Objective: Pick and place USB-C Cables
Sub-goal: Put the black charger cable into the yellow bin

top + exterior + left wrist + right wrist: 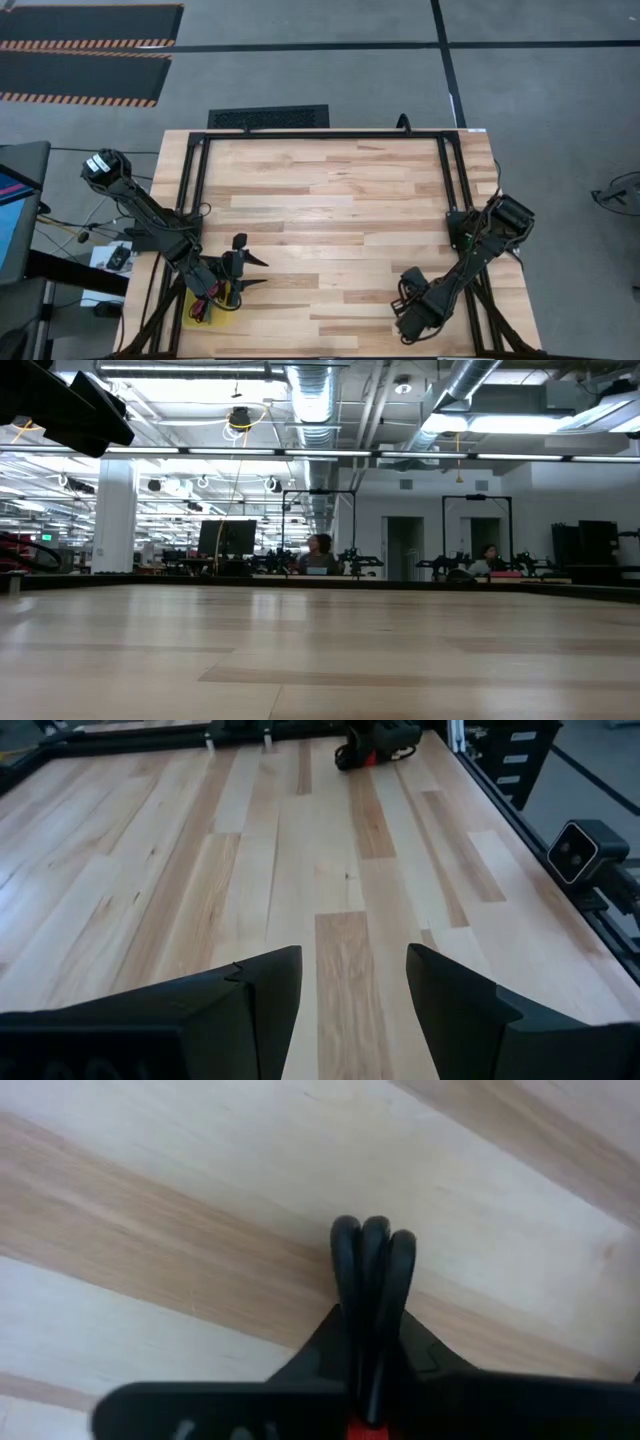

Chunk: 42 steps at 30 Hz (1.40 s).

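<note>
My right gripper [408, 315] is near the table's near edge, right of the middle, and is shut on a black USB-C cable bundle [370, 1260] with a red tie [357, 1430]. The left wrist view shows that bundle [352, 758] far off, low over the wood. My left gripper [262, 272] hangs open over bare wood at the near left, fingers [260, 990] pointing toward the table's right. A yellow tray [205, 312] under the left arm holds red and black pieces, partly hidden. No teal or magenta bundle shows. My right gripper pinches the black bundle between its two fingers [330, 1340], just past the red tie. The folded loops [372, 1245] stick out beyond the fingertips, along the fingers. The fingers slant down toward the table. Whether the loops touch the wood cannot be told.
A black frame [320, 135] runs along the table's far edge and down both sides [452, 180]. The low camera [585, 850] sits at the near edge. The wide middle of the tabletop [330, 210] is bare wood. People sit at desks far behind the table [320, 555].
</note>
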Available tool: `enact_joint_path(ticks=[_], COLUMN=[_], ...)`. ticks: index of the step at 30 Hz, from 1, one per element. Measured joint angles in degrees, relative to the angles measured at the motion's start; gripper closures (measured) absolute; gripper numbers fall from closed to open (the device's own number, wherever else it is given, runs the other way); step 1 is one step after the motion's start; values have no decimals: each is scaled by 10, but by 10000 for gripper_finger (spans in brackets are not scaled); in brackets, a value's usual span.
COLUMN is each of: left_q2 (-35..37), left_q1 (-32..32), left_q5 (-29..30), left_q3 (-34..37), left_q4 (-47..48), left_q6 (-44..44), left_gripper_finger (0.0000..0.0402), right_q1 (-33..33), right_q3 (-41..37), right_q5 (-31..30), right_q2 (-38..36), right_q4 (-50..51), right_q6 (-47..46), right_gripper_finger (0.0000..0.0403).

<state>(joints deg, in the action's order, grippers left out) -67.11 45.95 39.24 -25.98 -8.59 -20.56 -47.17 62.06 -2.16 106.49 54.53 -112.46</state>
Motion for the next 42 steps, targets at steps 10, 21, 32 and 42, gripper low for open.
enact_joint_path(ticks=[10,21,32,42], left_q2=[0,0,0,0], left_q1=[-5,-23,-23,-23], left_q5=[2,-19,-59,-75], left_q3=[0,0,0,0], left_q4=[-32,-130,-186,-260], left_q6=[19,80,114,178], left_gripper_finger=[228,228,228,228], right_q1=[18,113,172,205], right_q3=[39,88,89,88], right_q5=[-143,-346,-298,-294], right_q2=[6,5,17,17], right_q4=[-19,-239,-824,-918], right_q6=[36,370,1019,1090], right_gripper_finger=[357,366,370,371])
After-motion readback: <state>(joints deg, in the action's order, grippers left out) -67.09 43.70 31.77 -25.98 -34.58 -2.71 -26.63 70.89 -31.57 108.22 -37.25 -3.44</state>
